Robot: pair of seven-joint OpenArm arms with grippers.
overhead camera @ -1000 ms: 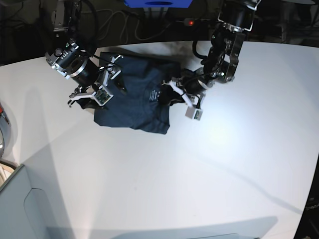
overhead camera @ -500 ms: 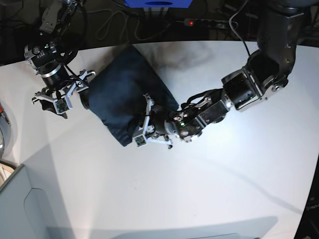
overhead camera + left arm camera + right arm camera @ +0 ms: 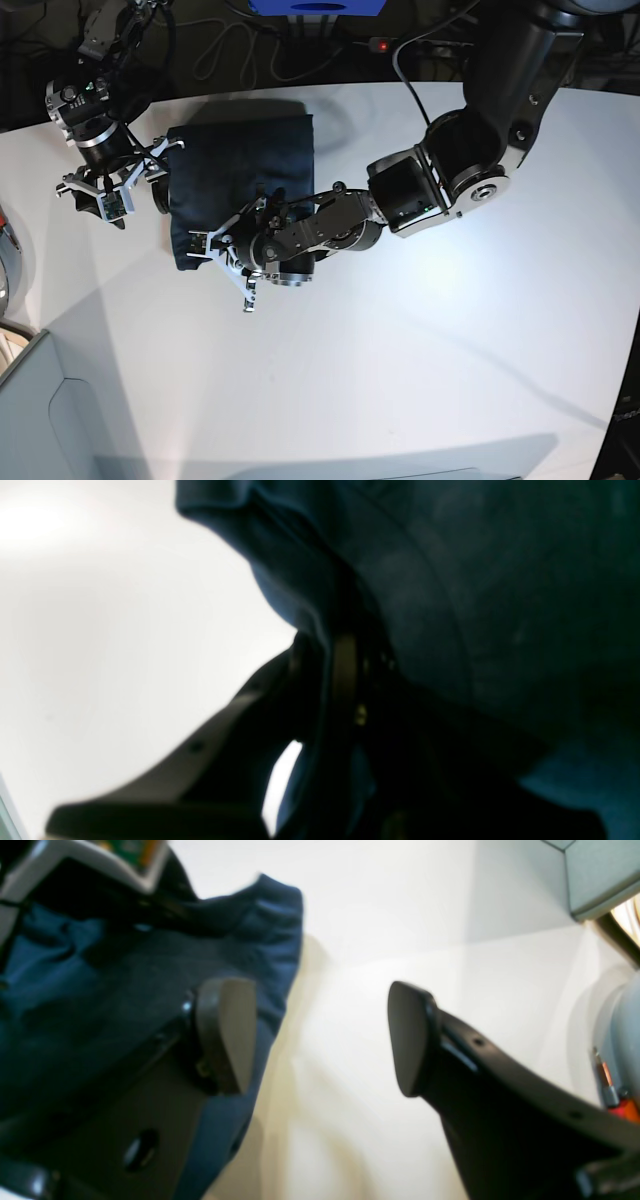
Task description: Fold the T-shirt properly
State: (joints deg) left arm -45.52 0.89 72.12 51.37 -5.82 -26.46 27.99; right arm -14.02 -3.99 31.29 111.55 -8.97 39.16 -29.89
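T-shirt (image 3: 238, 178): dark navy, lay as a compact rectangular bundle toward the far left part of the white table (image 3: 420, 380), as seen from the base camera. Its outline was roughly squared, with one neat edge at the far side; the near edge looked thicker and less even. Judged from this, the main folds were done; what appeared left was letting go of the near edge and perhaps smoothing it.

Left gripper (image 3: 228, 262): reached across from the right of the base view to the bundle's near edge. Its wrist camera showed cloth bunched tight against the fingers (image 3: 345, 675); the jaws stood nearly closed, and I took them to be pinching a fold of the shirt, though the view was dark and blurred.

Right gripper (image 3: 112, 190): hung just beside the bundle's left edge, jaws spread wide, nothing between them. One fingertip (image 3: 225, 1032) sat over the cloth's border, the other over bare table; whether it touched the cloth could not be told.

Surface: plain white, matt, brightly lit, with soft shadows of the arms.

Room: dark beyond the table's far edge; cables (image 3: 235, 50), a blue box (image 3: 318, 6) and a small red light (image 3: 381, 45) there. A pale grey panel (image 3: 40, 420) stood at the near left corner.
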